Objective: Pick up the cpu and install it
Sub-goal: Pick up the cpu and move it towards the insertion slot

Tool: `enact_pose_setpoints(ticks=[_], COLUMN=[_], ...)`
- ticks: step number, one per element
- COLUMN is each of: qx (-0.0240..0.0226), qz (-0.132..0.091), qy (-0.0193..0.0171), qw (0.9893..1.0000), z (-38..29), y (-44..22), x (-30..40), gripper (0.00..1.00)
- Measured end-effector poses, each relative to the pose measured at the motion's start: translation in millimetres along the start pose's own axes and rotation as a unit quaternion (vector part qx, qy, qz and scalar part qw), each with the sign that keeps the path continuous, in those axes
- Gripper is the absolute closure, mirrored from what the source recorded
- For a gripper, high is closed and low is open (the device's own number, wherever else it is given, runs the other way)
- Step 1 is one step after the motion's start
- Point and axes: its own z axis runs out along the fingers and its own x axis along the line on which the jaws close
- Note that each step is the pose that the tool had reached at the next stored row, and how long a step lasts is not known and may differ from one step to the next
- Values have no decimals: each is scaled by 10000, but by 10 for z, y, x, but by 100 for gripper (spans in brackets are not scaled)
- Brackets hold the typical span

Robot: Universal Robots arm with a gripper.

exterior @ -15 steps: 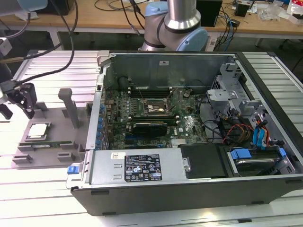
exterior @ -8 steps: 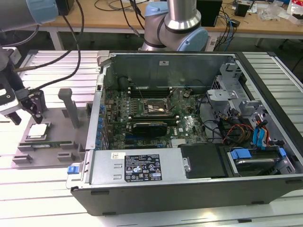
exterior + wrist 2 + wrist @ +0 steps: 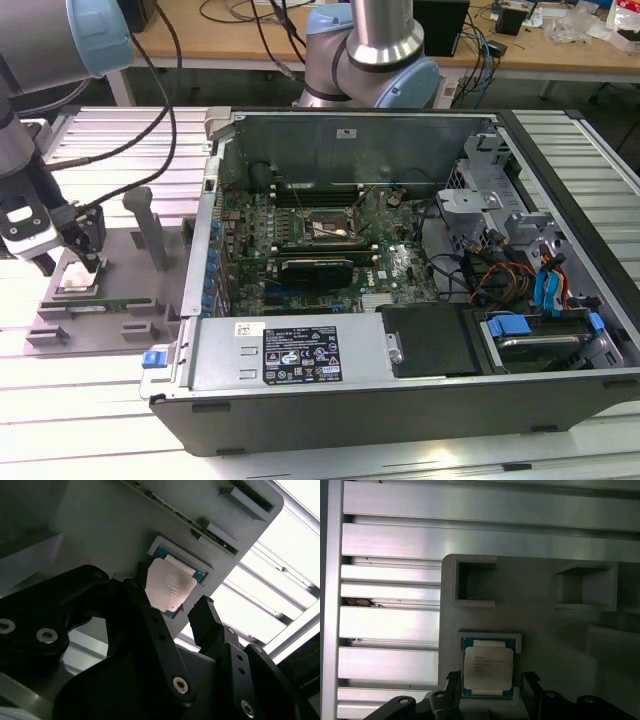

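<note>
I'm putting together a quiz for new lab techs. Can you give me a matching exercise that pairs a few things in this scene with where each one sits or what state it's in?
Things:
1. small square silver-topped cpu with a green rim
2. black gripper
3. black rectangular metal socket frame

Places or states:
A. inside the open computer case
B. open, jaws either side of the chip
C. in a recess of the grey tray

Pairs: 1-C, 2-B, 3-A
</note>
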Motion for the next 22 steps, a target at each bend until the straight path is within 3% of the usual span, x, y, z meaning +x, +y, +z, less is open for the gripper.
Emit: enact_pose_setpoints(ticks=[4, 6, 13, 20, 22], qx=[-7, -45, -46, -46, -46], qz=[-13, -26, -57, -57, -57], qy=[1, -3, -2, -2, -2], qw=[10000, 10000, 10000, 10000, 10000], z=[87, 105, 215, 219, 222], y=[2, 3, 6, 6, 6], x=[2, 2, 3, 3, 3], gripper=[40, 40, 40, 40, 45])
